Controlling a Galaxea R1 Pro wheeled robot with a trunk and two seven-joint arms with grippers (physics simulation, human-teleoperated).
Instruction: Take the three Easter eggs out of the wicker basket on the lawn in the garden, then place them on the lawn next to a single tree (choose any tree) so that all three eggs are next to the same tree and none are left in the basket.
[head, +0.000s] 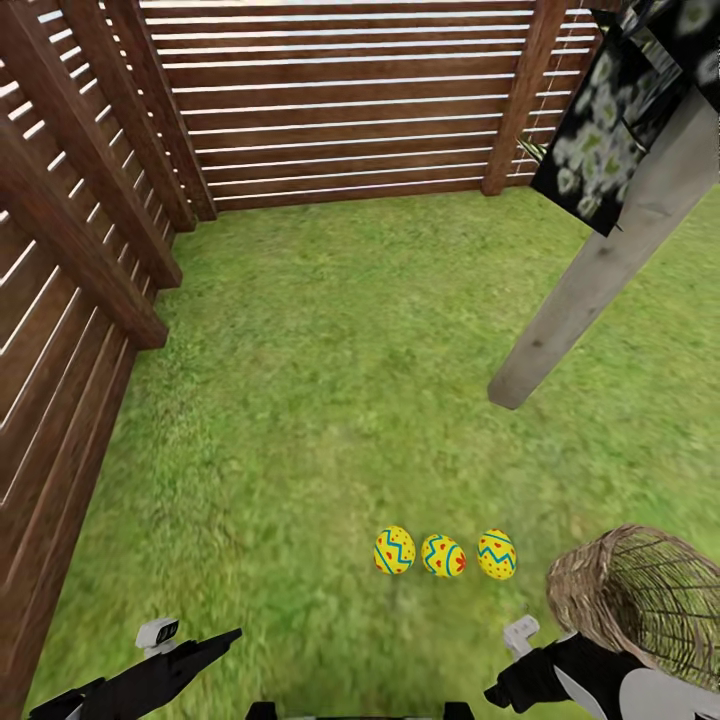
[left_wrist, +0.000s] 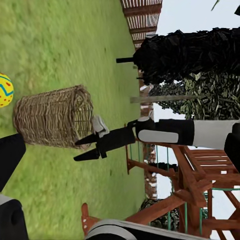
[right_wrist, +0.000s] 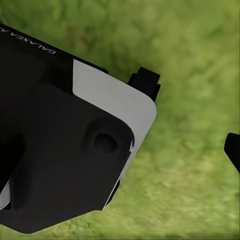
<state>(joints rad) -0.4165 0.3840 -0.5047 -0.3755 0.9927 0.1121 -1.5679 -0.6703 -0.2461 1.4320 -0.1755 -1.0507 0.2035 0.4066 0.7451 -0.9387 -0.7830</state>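
Wicker basket (left_wrist: 54, 117) on lawn (left_wrist: 60, 45), egg (left_wrist: 5, 90) beside, right end effector (left_wrist: 85, 149) near basket

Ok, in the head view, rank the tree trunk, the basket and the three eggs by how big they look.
1. Tree trunk, longest by far.
2. Basket, cut off by the picture's edge and nearest the camera, so its rank is unsure.
3. The eggs: left egg, middle egg and right egg look alike; no ranking among them.

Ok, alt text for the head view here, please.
Three Easter eggs lie in a row on the lawn, outside the wicker basket at lower right. A tree trunk leans nearby; wooden fence behind.
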